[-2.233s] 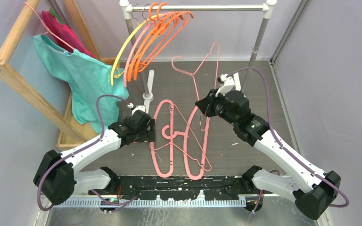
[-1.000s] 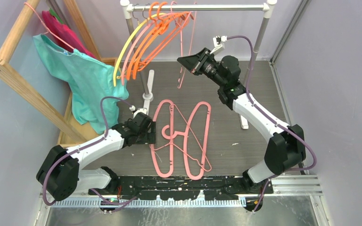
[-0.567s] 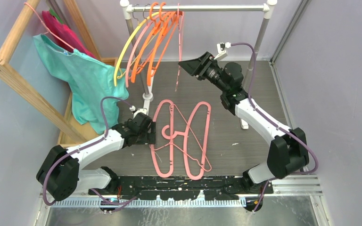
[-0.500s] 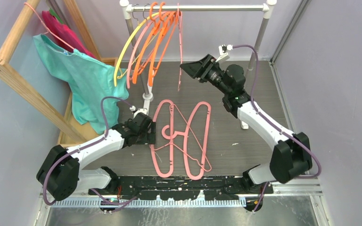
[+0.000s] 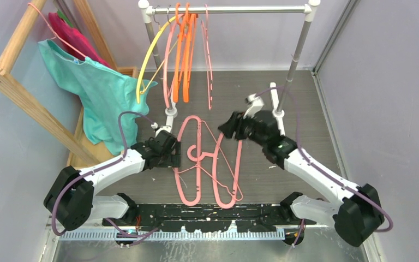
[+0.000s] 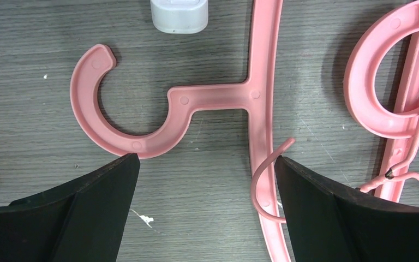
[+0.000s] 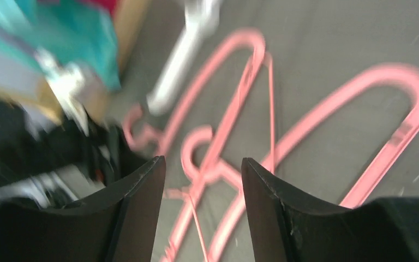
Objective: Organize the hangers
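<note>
On the rail (image 5: pixel 251 9) hang a yellow hanger (image 5: pixel 147 60), orange hangers (image 5: pixel 184 54), a pink one (image 5: pixel 169 65) and a thin pink wire hanger (image 5: pixel 207 60). Two thick pink hangers (image 5: pixel 185 164) (image 5: pixel 226 169) and a thin pink one (image 5: pixel 218 158) lie crossed on the floor. My left gripper (image 5: pixel 174 154) is low and open over the left hanger's hook (image 6: pixel 114 109); a thin wire hook (image 6: pixel 262 180) lies by its right finger. My right gripper (image 5: pixel 226 125) hovers open above the floor pile. Its blurred wrist view shows the pink hangers (image 7: pixel 234 87) below the empty gripper (image 7: pixel 203 166).
A wooden frame (image 5: pixel 27 103) at the left carries teal and magenta garments (image 5: pixel 98 93) on a pink hanger. The rack's white feet (image 5: pixel 170 103) (image 5: pixel 275 103) rest on the dark floor on either side of the pile. Purple walls close in the space.
My right gripper opened and let go of the thin pink hanger on the rail, then dropped down toward the floor pile. The hung hangers swung back to vertical. The left arm stayed put.
</note>
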Available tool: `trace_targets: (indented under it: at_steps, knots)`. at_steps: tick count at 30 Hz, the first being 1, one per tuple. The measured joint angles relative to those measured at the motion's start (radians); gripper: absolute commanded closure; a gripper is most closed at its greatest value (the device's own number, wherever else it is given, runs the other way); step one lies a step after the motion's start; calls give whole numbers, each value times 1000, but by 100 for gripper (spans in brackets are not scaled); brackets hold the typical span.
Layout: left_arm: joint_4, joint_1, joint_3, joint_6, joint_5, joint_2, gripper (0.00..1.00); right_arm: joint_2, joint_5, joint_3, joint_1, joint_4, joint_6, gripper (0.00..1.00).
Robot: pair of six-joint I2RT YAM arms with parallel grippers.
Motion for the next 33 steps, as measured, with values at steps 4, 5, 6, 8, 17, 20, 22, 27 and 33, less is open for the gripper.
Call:
trace_targets:
  at_steps: [4, 5, 6, 8, 17, 20, 22, 27, 33]
  knots:
    - [0, 0, 9, -1, -1, 13, 2, 84, 50, -57, 214, -160, -103, 47]
    - [1, 0, 9, -1, -1, 15, 2, 106, 48, -58, 251, -179, -121, 50]
    - [1, 0, 10, -2, -1, 20, 2, 131, 43, -58, 291, -195, -142, 51]
    - [2, 0, 14, -4, -1, 40, 2, 179, 28, -58, 343, -216, -174, 51]
    - [-1, 0, 14, -5, -1, 30, 2, 329, 22, -58, 428, -225, -247, 53]
    - [-8, 0, 15, -5, -2, -5, 2, 378, 18, -58, 428, -212, -251, 53]
    - [-12, 0, 15, -5, -2, -23, 2, 402, 16, -58, 428, -204, -253, 54]
    - [-31, 0, 17, -5, -8, -53, 2, 437, 14, -58, 428, -174, -254, 64]
    - [-48, 0, 17, -5, -19, -81, 2, 441, 16, -70, 427, -142, -250, 82]
